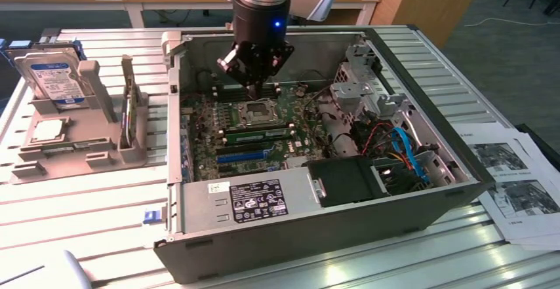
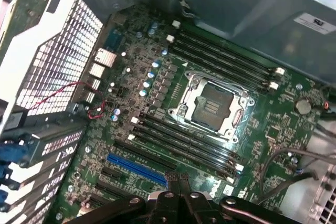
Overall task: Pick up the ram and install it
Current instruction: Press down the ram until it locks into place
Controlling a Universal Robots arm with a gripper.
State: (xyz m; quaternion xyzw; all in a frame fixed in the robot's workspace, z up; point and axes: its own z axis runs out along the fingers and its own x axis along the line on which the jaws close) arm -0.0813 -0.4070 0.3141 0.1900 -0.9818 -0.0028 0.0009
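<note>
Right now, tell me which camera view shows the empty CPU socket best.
The wrist view: the CPU socket lies open and unobstructed, its metal frame and contact field plain, memory slots on both sides. In the exterior view the socket is a small square just below the shut gripper, partly crowded by it.

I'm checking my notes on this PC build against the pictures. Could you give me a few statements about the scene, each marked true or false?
1. The pincer is shut. True.
2. The pincer hangs over the motherboard inside the open case. True.
3. The hard drive lies inside the case. False: it stands in a holder on the table, to the exterior view's left of the case.
4. A cooler covers the CPU socket. False: the socket is bare.
5. The motherboard has a blue slot. True.
</note>
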